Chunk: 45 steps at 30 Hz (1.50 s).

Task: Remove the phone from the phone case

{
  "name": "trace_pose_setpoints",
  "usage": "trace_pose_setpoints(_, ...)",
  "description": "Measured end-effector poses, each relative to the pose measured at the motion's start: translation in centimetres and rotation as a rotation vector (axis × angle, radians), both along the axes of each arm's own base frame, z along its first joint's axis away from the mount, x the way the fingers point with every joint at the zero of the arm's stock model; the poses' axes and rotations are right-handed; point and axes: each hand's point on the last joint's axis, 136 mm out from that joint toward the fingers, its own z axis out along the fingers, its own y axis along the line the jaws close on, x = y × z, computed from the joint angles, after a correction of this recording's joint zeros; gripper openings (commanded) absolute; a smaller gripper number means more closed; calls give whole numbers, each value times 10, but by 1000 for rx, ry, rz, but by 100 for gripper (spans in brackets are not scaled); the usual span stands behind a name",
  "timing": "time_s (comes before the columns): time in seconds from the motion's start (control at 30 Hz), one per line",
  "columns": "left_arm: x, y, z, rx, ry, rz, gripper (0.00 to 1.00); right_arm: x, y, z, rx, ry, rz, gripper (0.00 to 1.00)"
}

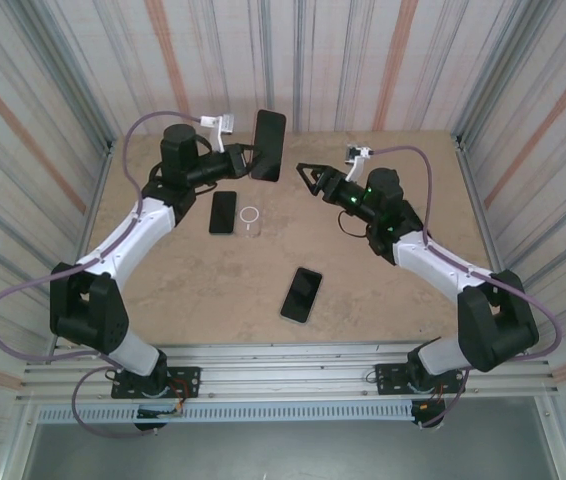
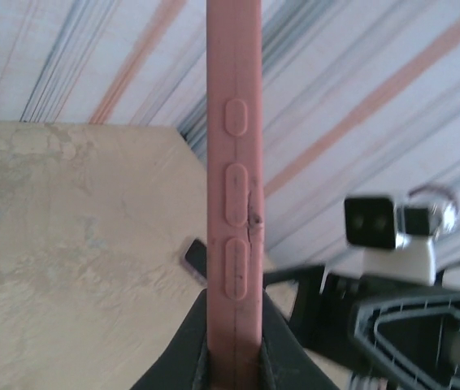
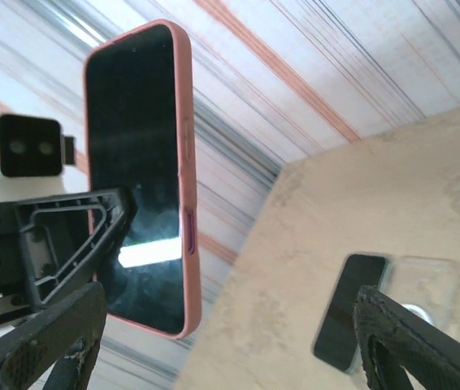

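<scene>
Over the tan wooden table, the left gripper is clamped on the middle of one long side of the pink rubbery phone case, black-screened phone inside, upright beyond its fingers; the right gripper faces the screen, jaws apart, empty.

Tan, mottled table, enclosed on its far, left and right edges by walls of pale sheeting striped in grey, blue and orange. A slotted metal rail runs along the near edge, with grey floor beyond it. Lighting even and diffuse.
</scene>
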Motion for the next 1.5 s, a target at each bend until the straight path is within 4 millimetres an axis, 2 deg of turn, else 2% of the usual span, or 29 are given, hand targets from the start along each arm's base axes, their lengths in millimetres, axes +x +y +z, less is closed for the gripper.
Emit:
trace_pose_setpoints(0.17, 2, -11, 8, -126, 73, 67, 11, -3, 19, 17, 149, -6, 28, 73)
trace_pose_setpoints(0.33, 4, -16, 15, -216, 104, 107, 12, -2, 33, 13, 240, 47, 50, 56)
trace_pose_setpoints(0.53, 6, -16, 26, -301, 122, 128, 15, 2, 34, 24, 343, 55, 45, 32)
trace_pose_setpoints(0.87, 6, -23, 35, -390, 136, 114, 21, 8, 33, 50, 484, 36, 60, 6)
trace_pose_setpoints(1.03, 8, -22, 35, -393, 135, 121, 32, 10, 34, 50, 493, 37, 69, 0)
trace_pose_setpoints(1.23, 11, -15, 31, -372, 154, 105, 39, 12, 31, 45, 470, 44, 98, 0)
trace_pose_setpoints(1.5, 25, 2, 46, -343, 163, 32, 40, 15, 28, 49, 443, 37, 156, 0)
